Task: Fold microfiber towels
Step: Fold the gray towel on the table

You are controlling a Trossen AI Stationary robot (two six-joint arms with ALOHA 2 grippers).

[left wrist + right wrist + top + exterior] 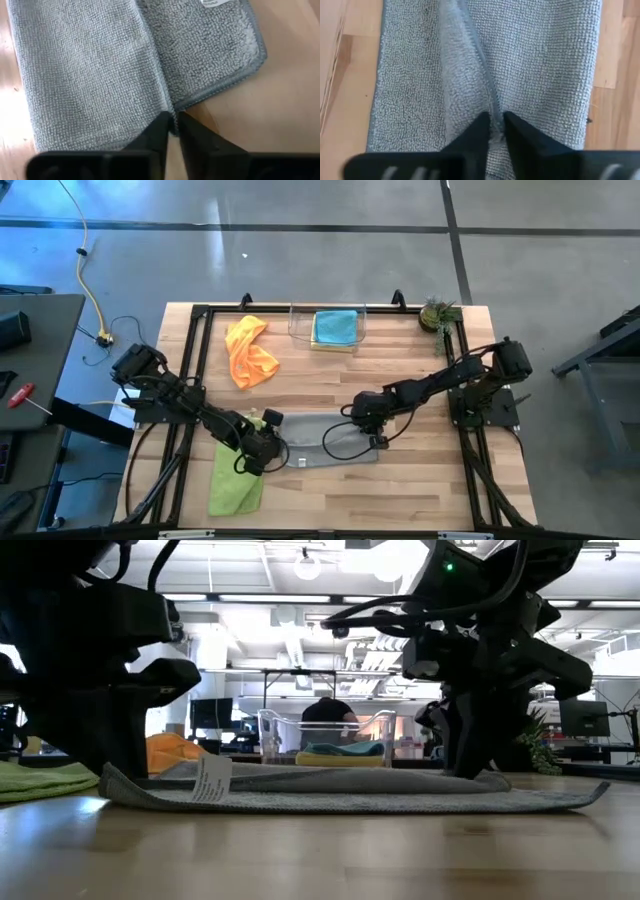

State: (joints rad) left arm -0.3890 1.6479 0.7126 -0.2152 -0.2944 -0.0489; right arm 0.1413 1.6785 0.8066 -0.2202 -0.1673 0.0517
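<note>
Two grippers are down on the grey towel (325, 438), which lies folded flat near the front middle of the wooden table (420, 370). The left gripper (172, 131) sits at the towel's left end; its fingers (156, 134) stand nearly together, pinching the folded edge of the cloth between their tips. A white care tag (216, 3) shows near the towel's corner, just beyond that grip. The right gripper (495, 125) is at the towel's right end, its fingers (479, 131) likewise drawn close and nipping a raised ridge of the grey cloth. From table height, both dark arms press down onto the towel, whose layers rest flat on the wood.

The lime green towel (238, 480) lies at the front left, beside the left arm. The orange towel (250, 352) is bunched at the back left. The teal towel (336, 326) rests on a yellow towel (333, 346) inside the clear plastic bin (296, 326) at the back edge, with a small potted plant (438, 313) at the back right corner.
</note>
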